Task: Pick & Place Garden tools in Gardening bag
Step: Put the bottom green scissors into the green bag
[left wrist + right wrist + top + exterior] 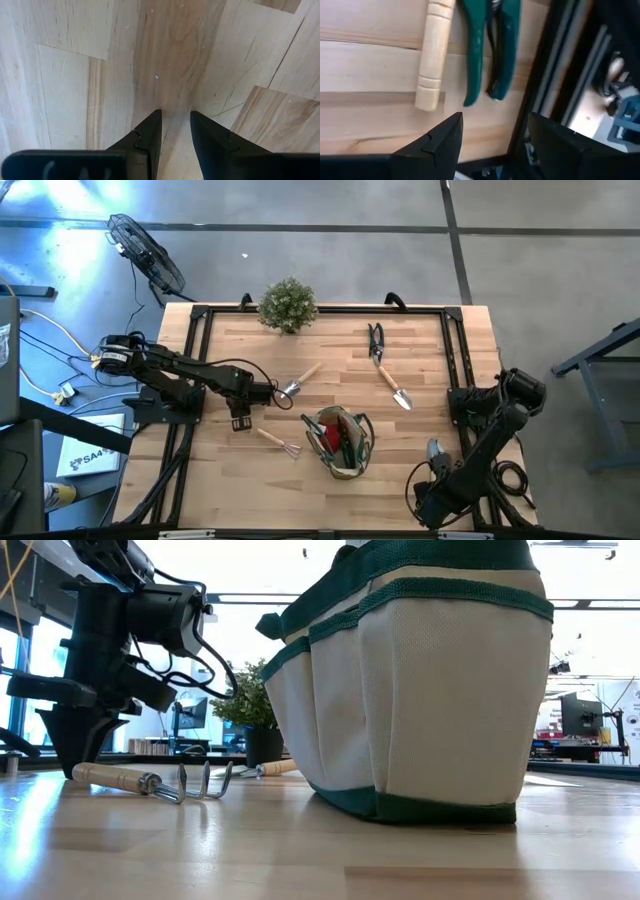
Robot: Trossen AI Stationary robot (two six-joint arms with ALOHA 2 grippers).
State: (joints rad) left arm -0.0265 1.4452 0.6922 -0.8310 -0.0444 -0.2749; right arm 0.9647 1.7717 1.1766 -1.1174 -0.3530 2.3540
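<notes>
The olive and tan gardening bag [340, 442] stands near the table's front middle, with a red piece [324, 436] and green-handled things inside. It also fills the low view [420, 690]. A wooden-handled rake [278, 442] lies to its left. A trowel [296, 386] lies farther back. Dark snips [376, 340] and a second trowel [393, 386] lie at the back right. My left gripper [175, 120] points down at bare wood, just left of the rake, slightly open and empty. My right gripper [495, 120] is open above a wooden handle [433, 55] and green pruners [490, 45] by the right rail.
A bushy potted plant [288, 305] stands at the far edge. Black frame rails [452, 350] run along the table's sides and back. Bare wood lies at the near left and between the bag and the right arm [490, 440].
</notes>
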